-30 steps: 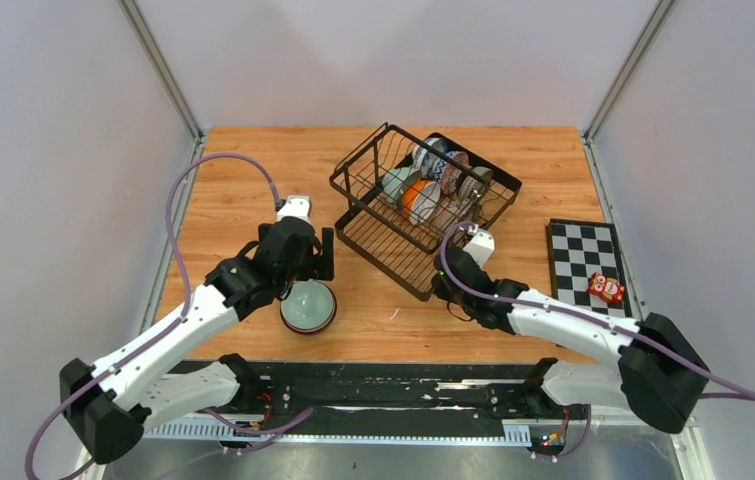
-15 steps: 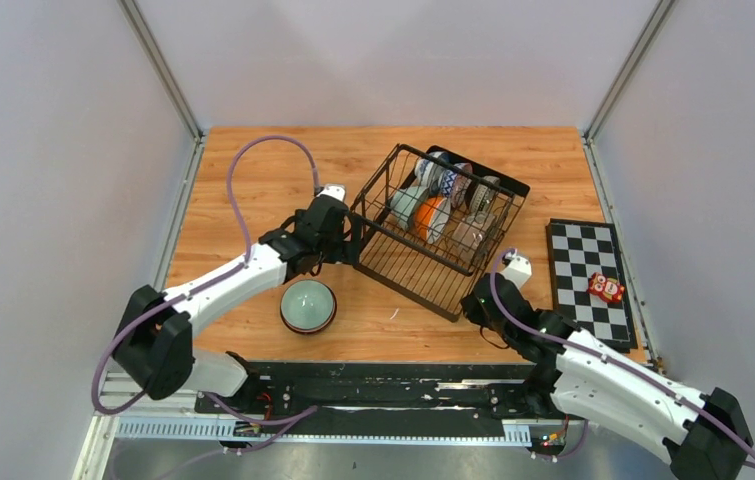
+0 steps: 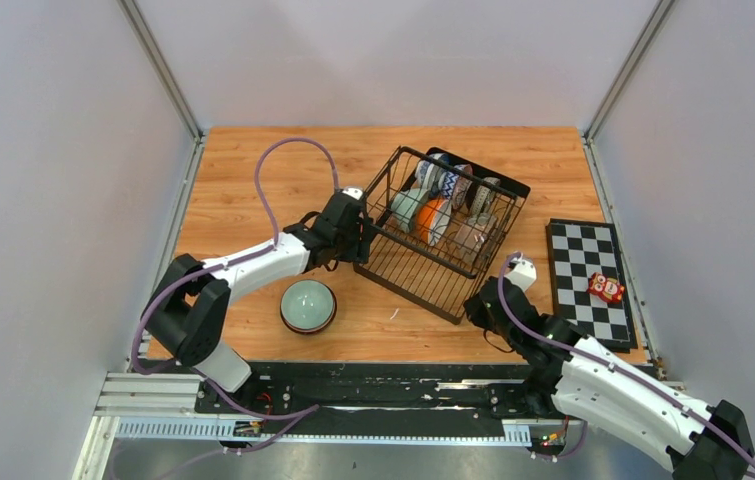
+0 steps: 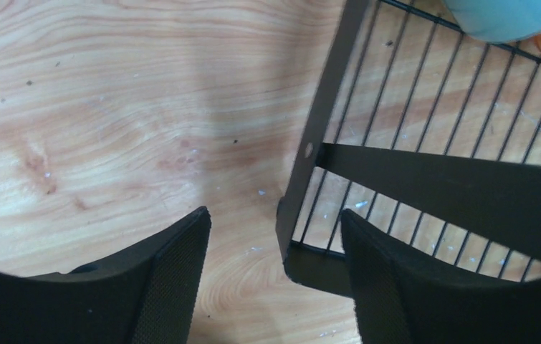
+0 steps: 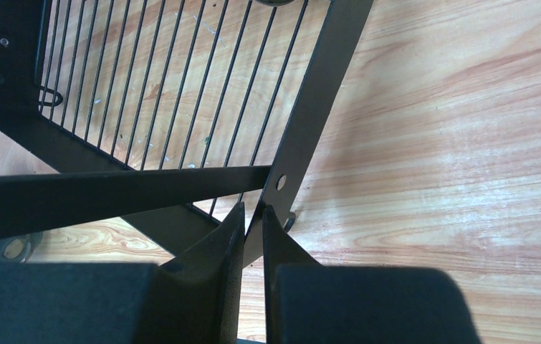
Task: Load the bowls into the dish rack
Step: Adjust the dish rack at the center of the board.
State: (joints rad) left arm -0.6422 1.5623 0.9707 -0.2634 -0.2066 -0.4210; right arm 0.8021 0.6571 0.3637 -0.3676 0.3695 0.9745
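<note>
The black wire dish rack stands right of centre and holds several bowls on edge, among them a celadon one, an orange one and a blue-and-white one. Another celadon bowl sits upright on the table, near left of the rack. My left gripper is open, its fingers either side of the rack's left corner; its midpoint shows in the left wrist view. My right gripper is shut on the rack's flat frame strip at the near right corner, as the right wrist view shows.
A black-and-white checkered board lies at the right edge with a small red object on it. Grey walls enclose the wooden table on three sides.
The rack has slid and turned to the right with my right gripper on it. My left arm has left the table bowl and reached right to the rack's left corner.
</note>
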